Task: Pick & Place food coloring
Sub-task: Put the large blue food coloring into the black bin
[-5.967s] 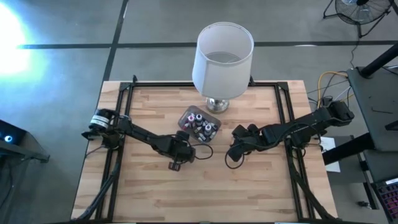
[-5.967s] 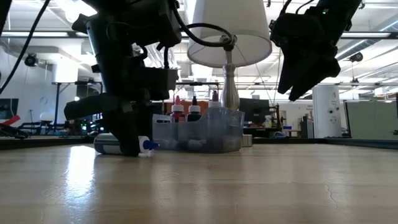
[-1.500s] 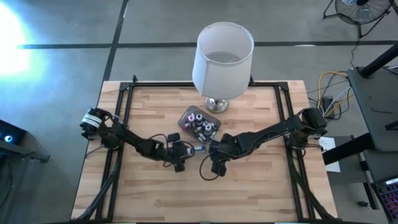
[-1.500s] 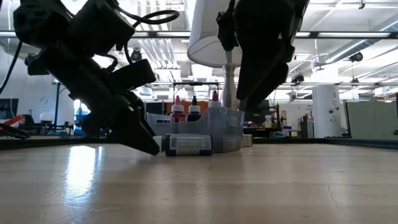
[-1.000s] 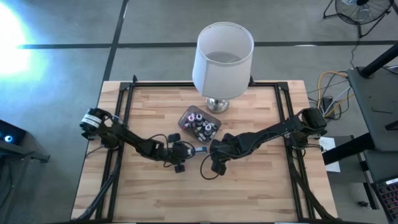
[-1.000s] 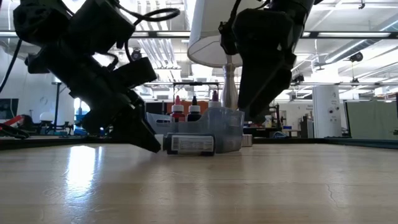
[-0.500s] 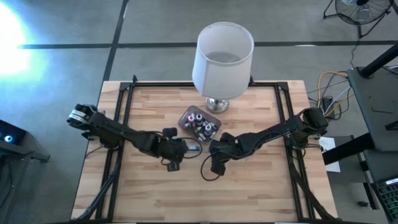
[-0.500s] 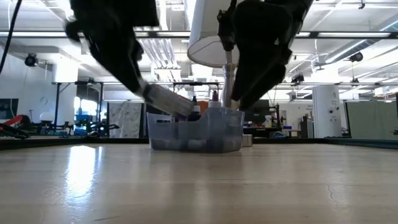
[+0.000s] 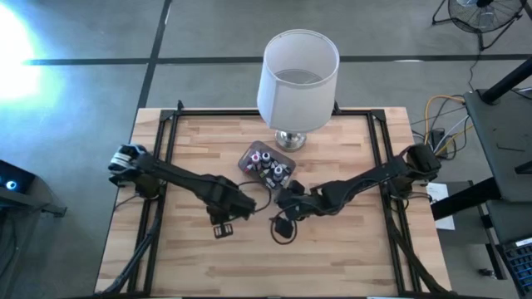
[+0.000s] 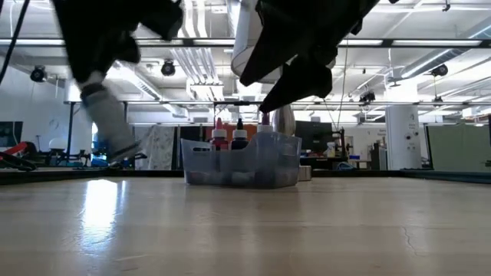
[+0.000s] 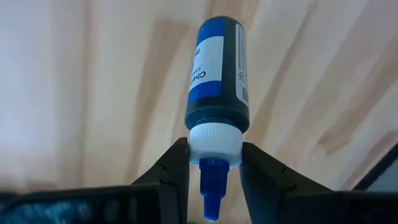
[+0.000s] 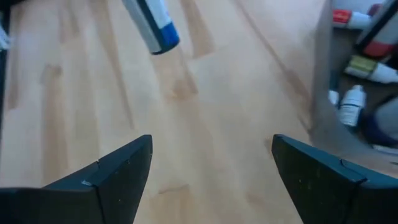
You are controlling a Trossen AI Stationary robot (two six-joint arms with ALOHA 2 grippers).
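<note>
Blue-capped food coloring bottle (image 11: 216, 93) pinched at its white collar by left claw (image 11: 213, 171), lifted above wooden desk (image 9: 332, 249); right claw (image 12: 211, 165) spread wide, empty, beside tub (image 9: 266, 164) w/ other bottles.

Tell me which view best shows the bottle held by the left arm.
Left wrist view: the blue bottle fills it, white collar pinched between the fingers. Right wrist view catches its end; low view a blurred shape; high view hides it.
</note>
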